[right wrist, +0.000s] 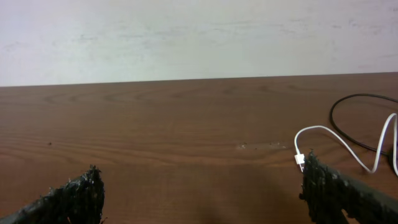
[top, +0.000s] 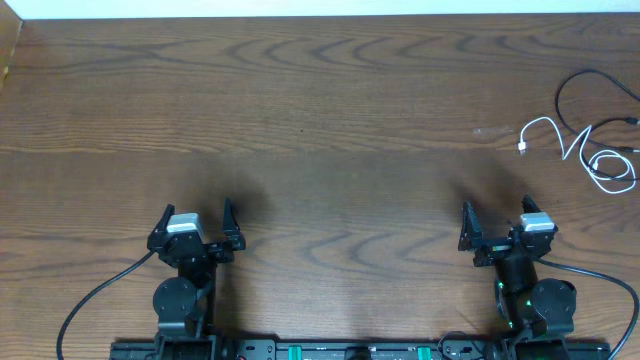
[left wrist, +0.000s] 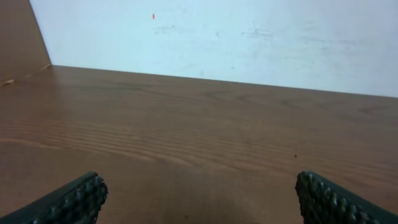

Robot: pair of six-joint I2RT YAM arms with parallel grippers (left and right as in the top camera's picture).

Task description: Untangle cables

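Note:
The white cable (top: 585, 150) and the black cable (top: 580, 95) lie looped together at the far right of the wooden table. The white plug end (top: 524, 146) points toward the front. In the right wrist view the white cable (right wrist: 339, 140) and a black loop (right wrist: 360, 102) show at the right edge. My left gripper (top: 195, 215) is open and empty near the front left; the cables are out of its wrist view. My right gripper (top: 497, 212) is open and empty near the front right, short of the cables. Both jaws show spread wide: the left gripper (left wrist: 200, 193), the right gripper (right wrist: 202, 190).
The wooden table (top: 320, 130) runs to a pale wall at the back (left wrist: 217, 37). A raised wooden edge stands at the far left (top: 10, 45). Thick black arm cables (top: 95, 295) trail by the arm bases at the front.

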